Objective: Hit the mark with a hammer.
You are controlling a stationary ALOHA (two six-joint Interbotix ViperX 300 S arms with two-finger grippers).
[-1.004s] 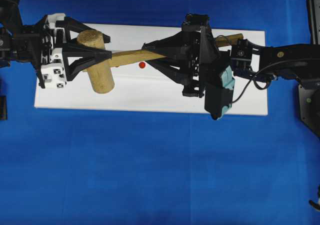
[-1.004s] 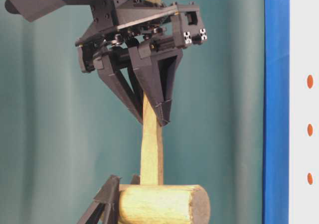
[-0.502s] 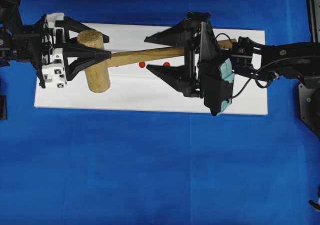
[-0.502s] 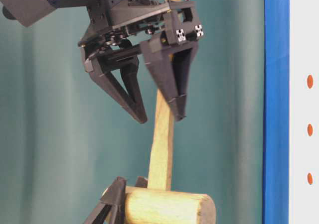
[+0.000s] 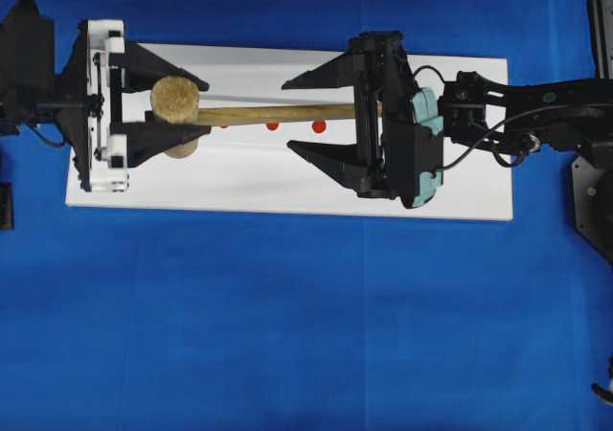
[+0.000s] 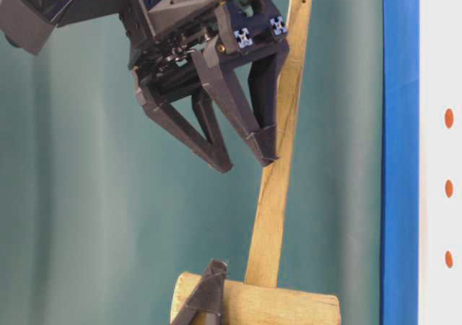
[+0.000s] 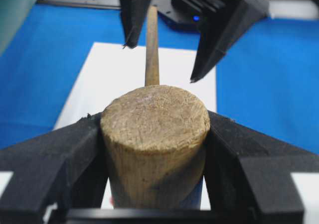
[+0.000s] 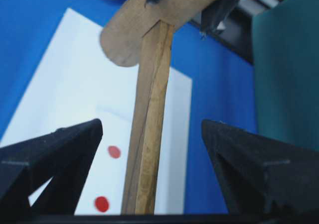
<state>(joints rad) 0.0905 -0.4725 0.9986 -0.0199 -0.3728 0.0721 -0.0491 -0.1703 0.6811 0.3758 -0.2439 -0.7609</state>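
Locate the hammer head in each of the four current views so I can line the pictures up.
Overhead: hammer head at upper left, between the left end effector fingers, over the white board.
Table-level: bottom centre, lying level, cut off by the edge.
Left wrist: centre, end face toward camera.
Right wrist: top centre.
Shared landmark: the handle running from head toward the open right end effector.

A robotics lab test bench: a worktop (image 5: 287, 335) draped in plain blue cloth, a white board (image 5: 249, 177) with red dots (image 5: 319, 125) on it, black arms (image 5: 536, 105) fixed at 3 and 9 o'clock, and a teal backdrop curtain (image 6: 86, 217).
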